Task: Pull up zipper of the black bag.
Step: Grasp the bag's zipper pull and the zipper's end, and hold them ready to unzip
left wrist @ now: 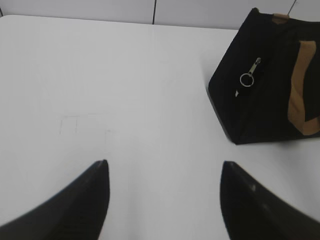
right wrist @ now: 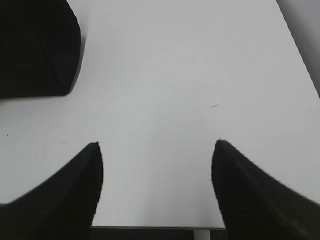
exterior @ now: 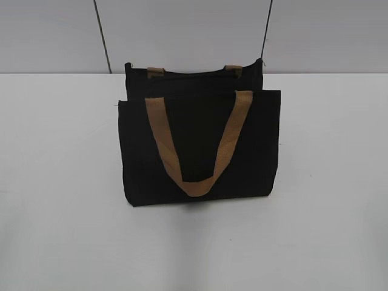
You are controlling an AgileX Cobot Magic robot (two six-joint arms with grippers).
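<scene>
The black bag (exterior: 200, 145) stands upright at the middle of the white table, a tan handle hanging down its front. In the left wrist view the bag (left wrist: 260, 105) is at the upper right, and the zipper's silvery pull tab with a ring (left wrist: 248, 76) hangs on its side. In the right wrist view a corner of the bag (right wrist: 35, 50) fills the upper left. My left gripper (left wrist: 164, 165) is open and empty over bare table, left of the bag. My right gripper (right wrist: 157, 145) is open and empty, right of the bag. Neither gripper shows in the exterior view.
The white table (exterior: 60, 182) runs back to a grey panelled wall (exterior: 182, 30). The table's near edge (right wrist: 150, 227) shows below my right gripper. Faint pencil marks (left wrist: 75, 124) lie on the table left of the bag.
</scene>
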